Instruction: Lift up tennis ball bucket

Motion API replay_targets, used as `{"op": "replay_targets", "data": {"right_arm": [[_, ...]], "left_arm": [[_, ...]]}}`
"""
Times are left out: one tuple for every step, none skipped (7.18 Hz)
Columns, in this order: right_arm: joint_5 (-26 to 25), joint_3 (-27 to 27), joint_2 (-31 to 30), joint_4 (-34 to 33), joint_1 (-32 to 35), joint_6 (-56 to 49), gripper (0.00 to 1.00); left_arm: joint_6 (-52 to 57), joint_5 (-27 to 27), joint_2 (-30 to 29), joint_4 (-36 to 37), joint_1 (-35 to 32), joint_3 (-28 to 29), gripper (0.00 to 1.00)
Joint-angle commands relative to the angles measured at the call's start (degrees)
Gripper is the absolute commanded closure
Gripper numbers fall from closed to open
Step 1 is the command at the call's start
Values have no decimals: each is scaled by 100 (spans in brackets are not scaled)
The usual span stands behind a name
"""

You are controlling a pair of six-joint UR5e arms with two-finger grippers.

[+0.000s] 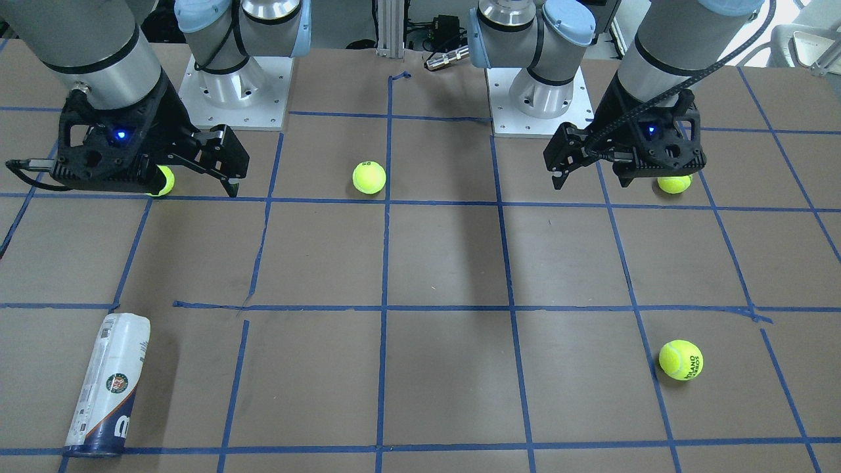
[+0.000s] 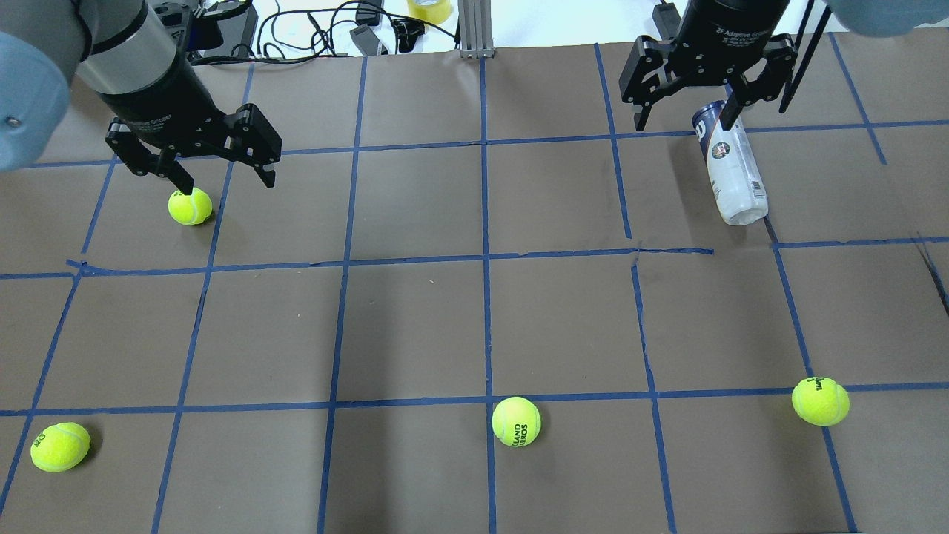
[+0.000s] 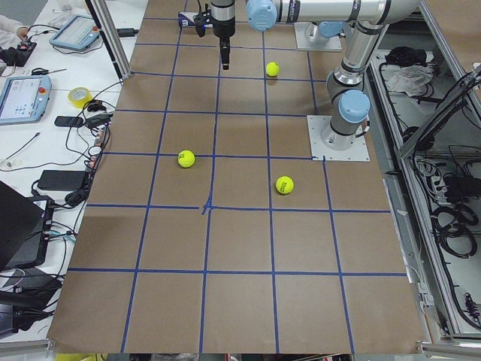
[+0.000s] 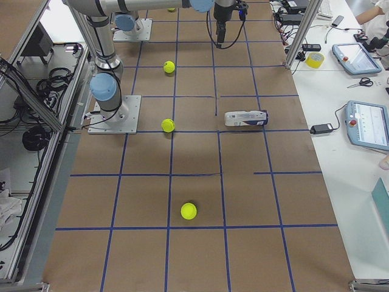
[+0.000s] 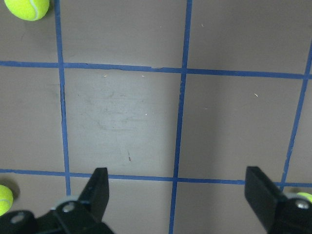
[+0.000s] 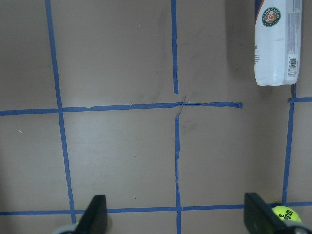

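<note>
From my desk the brown worktop (image 2: 415, 326), gridded in blue tape, fills every feed. Both arms stand raised above its robot-side half, wrists pointing down. The right arm (image 1: 92, 52) is the one I would use. The bucket (image 2: 730, 167) lies on its side on that arm's half of the worktop, out toward the operators' edge, and the left arm (image 2: 141, 67) is well apart from it across the grid. From the right pincer (image 2: 684, 124), the bucket is forward, away from the robot's base, and a little toward the robot's right. The right wrist feed shows it in the upper right corner, not between the fingers (image 6: 95, 217). Its long axis runs roughly from the robot's side to the operators' side, slightly slanted, with the navy rim end farthest from the robot. The right pincer hangs clear above the worktop, released, jaws spread wide and gripping nothing. They open across the bucket's width, so I judge little wrist turning is needed, mainly a reach forward and a descent. The left pincer (image 2: 226, 182) is likewise released and empty. Four tennis balls (image 2: 516, 421) lie scattered on the worktop, none touching the bucket; one shows just beside a finger in the right wrist feed.
</note>
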Motion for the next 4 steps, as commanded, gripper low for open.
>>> {"op": "replay_targets", "data": {"right_arm": [[-21,1,140,-56,-111,13,0],[-38,-112,332,-65,-225,65,0],[-30,-122,534,-117,-400,5,0],[-12,-113,658,-126,-602,-48,0]], "left_arm": [[6,0,13,0,0,0,0],[6,0,13,0,0,0,0],[6,0,-5,0,0,0,0],[6,0,-14,0,0,0,0]]}}
